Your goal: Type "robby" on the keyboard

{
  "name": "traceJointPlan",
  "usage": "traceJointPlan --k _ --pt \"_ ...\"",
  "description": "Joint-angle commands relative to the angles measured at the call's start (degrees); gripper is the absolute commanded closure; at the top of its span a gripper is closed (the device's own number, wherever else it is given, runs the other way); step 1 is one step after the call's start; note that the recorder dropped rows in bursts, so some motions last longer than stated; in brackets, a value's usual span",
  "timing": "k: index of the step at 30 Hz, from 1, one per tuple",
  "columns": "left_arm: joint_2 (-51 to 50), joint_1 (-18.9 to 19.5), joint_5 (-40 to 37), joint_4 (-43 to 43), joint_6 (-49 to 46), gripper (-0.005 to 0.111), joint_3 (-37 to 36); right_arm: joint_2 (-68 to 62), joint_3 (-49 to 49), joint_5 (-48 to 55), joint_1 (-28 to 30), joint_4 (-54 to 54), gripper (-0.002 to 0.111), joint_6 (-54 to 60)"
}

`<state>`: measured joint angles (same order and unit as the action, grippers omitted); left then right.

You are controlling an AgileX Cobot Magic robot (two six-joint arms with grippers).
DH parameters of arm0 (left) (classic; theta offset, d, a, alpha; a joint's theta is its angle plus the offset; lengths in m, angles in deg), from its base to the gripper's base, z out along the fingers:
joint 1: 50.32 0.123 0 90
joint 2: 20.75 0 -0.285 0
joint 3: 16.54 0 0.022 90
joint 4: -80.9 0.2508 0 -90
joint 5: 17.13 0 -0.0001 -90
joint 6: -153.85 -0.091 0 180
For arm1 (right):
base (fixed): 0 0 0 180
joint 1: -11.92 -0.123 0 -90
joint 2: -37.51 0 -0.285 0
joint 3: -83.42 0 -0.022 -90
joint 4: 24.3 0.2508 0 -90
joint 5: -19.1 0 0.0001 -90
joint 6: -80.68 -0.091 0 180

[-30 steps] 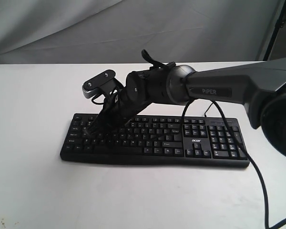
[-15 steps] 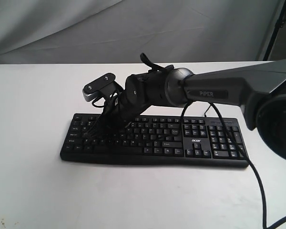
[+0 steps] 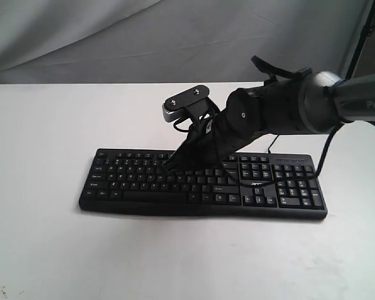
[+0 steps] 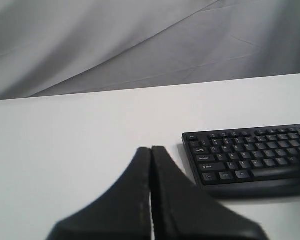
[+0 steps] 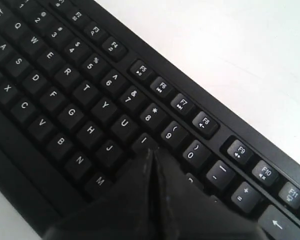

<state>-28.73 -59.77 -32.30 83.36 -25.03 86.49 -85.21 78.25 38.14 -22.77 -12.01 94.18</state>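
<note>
The black keyboard lies across the middle of the white table, with its number pad on the right. My right gripper reaches in from the right and points down at the upper letter rows, left of centre. In the right wrist view it is shut and empty, its tips at the edge of the I key and covering the key beside it. Whether they press a key I cannot tell. My left gripper is shut and empty above bare table, apart from the keyboard's left end.
The white table extends all round the keyboard. A grey cloth backdrop hangs behind it. A dark pole stands at the back right. The right arm's black cable loops over the keyboard's right half.
My right gripper has moved to the right along the keyboard, from the left-hand keys to the keys near the middle. The arm has pulled back to the right with it.
</note>
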Motion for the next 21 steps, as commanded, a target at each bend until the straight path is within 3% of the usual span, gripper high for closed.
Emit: traceJointPlan --k 1,21 --pt "0.2 -0.36 0.42 0.27 0.16 0.107 -0.25 -1.88 -0.24 -1.63 0.2 0.3 0.108 -0.1" --pt "0.2 -0.36 0.42 0.27 0.16 0.107 -0.25 -2.8 -0.24 -4.35 1.11 -0.29 0.108 0.36"
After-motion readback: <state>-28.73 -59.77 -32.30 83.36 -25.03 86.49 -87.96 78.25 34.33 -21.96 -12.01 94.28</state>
